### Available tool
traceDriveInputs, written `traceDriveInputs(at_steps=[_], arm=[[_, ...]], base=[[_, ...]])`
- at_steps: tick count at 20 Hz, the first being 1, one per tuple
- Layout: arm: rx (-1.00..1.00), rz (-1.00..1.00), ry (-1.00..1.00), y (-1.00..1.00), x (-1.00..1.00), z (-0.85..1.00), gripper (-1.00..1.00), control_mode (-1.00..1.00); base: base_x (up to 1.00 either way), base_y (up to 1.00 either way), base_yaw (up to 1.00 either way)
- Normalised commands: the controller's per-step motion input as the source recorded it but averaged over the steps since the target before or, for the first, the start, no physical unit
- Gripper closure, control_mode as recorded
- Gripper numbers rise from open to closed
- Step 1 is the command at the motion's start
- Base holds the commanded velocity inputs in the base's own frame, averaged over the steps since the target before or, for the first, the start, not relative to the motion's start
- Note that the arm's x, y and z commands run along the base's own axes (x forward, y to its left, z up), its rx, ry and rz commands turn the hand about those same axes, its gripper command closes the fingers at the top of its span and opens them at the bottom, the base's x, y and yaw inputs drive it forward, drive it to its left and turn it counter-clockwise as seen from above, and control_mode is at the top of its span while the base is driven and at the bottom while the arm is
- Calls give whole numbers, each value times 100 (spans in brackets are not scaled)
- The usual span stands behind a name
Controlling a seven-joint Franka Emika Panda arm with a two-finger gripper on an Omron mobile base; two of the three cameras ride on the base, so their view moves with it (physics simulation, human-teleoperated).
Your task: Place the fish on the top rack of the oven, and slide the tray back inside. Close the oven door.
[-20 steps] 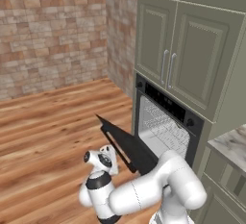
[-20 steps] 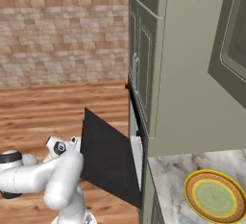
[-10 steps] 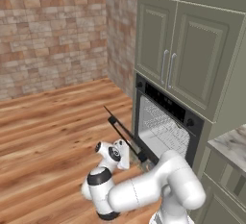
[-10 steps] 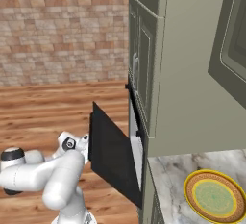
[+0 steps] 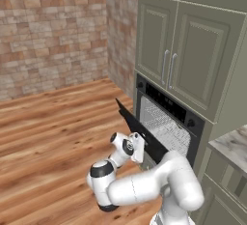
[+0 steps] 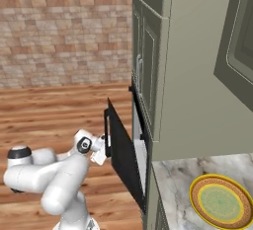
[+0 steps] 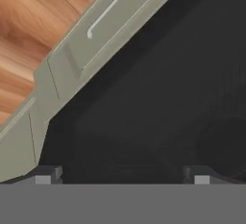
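With the flat black oven door (image 6: 122,155) tilted partway up toward the black built-in wall oven (image 5: 169,122), presses the pincer (image 7: 122,177), jaws spread wide and holding nothing, against its outer face. Cannot tell where the fish or the wire rack lies behind that panel. Risks slipping off the smooth glass, letting the door drop open, if the push runs off-centre.
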Motion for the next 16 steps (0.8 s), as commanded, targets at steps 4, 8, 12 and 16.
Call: traceDriveInputs(at_steps=[4,8,12,16], arm=[[-5,-16,-6,-100,19,31,-100,-100],[-3,-16,-8,-100,17,34,-100,-100],[-1,-14,-9,-100,16,33,-100,-100],[0,-11,-10,-100,16,31,-100,-100]], base=[[0,0,0],[0,0,0],[0,0,0],[0,0,0]])
